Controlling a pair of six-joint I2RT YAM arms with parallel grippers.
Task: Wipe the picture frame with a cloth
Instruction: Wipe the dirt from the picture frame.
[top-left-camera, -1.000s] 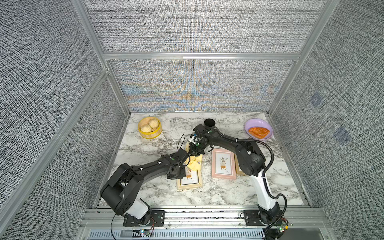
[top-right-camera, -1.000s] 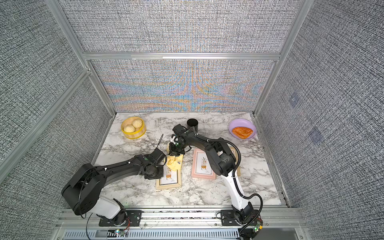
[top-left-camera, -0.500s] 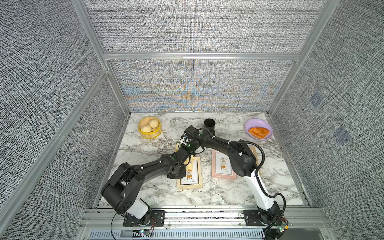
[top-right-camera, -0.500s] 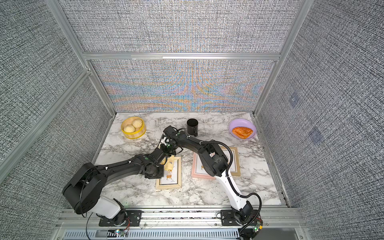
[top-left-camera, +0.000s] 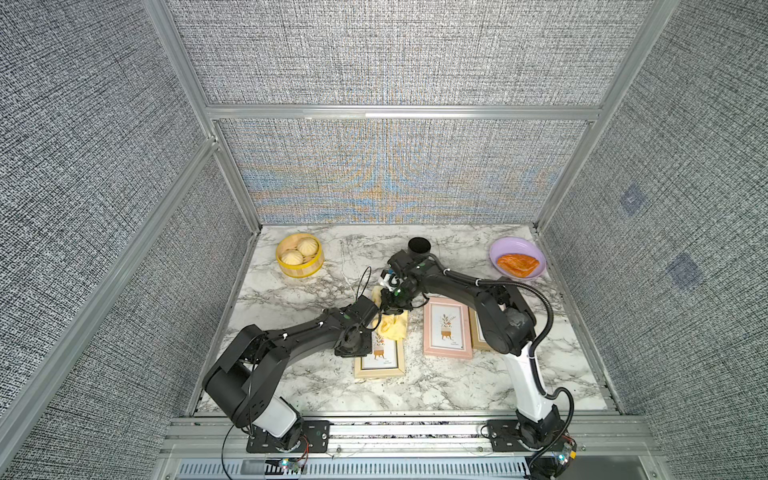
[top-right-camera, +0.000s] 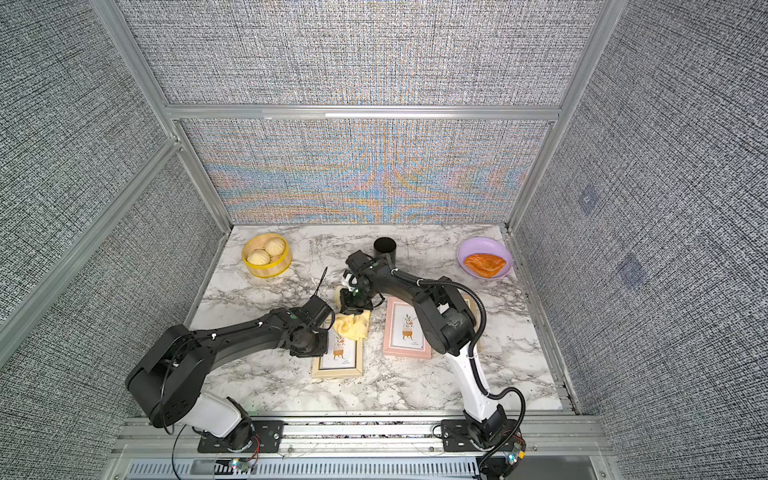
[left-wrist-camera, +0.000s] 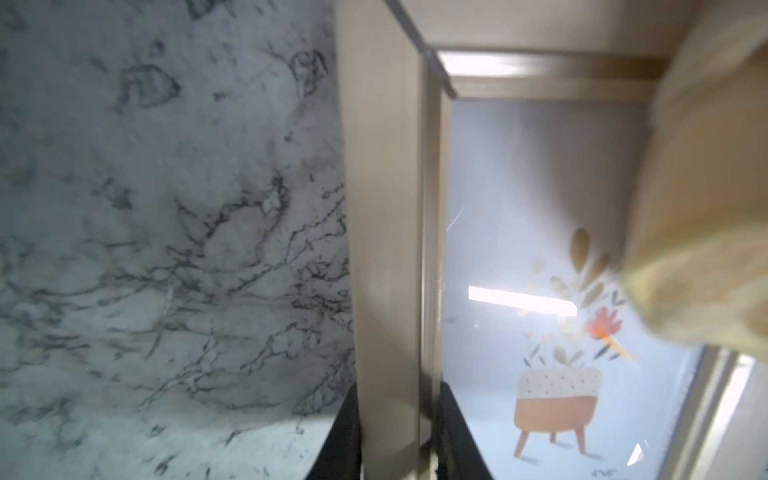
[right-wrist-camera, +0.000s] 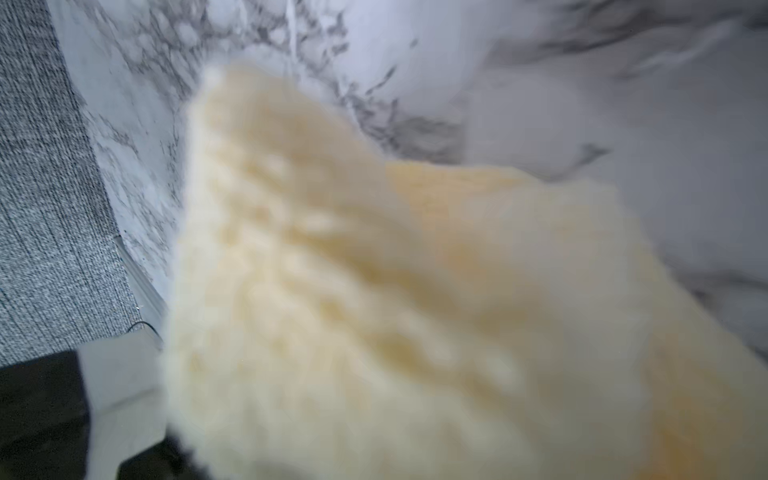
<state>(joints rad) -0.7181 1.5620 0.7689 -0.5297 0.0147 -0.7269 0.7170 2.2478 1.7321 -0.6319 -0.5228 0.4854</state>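
Observation:
A beige picture frame (top-left-camera: 379, 366) with a potted-plant print lies flat on the marble table (top-left-camera: 291, 386). In the left wrist view my left gripper (left-wrist-camera: 397, 436) is shut on the frame's left rail (left-wrist-camera: 386, 208), one black finger (left-wrist-camera: 340, 436) on each side. In both top views that gripper (top-left-camera: 358, 353) stands at the frame's left edge. My right gripper (top-left-camera: 392, 309) is shut on the pale yellow cloth (top-left-camera: 392, 328), which hangs onto the frame's far end (top-right-camera: 353, 326). The cloth (right-wrist-camera: 374, 291) fills the right wrist view and hides those fingers.
A pink frame (top-left-camera: 448, 332) lies just right of the beige one, with a wooden frame (top-left-camera: 478, 338) partly under the right arm. At the back stand a black cup (top-left-camera: 419, 248), a yellow steamer with buns (top-left-camera: 299, 255) and a purple plate with an orange pastry (top-left-camera: 516, 257).
My right gripper carried the cloth leftward over the frame's far end, then back right and a little nearer. The left arm and the frame have stayed put.

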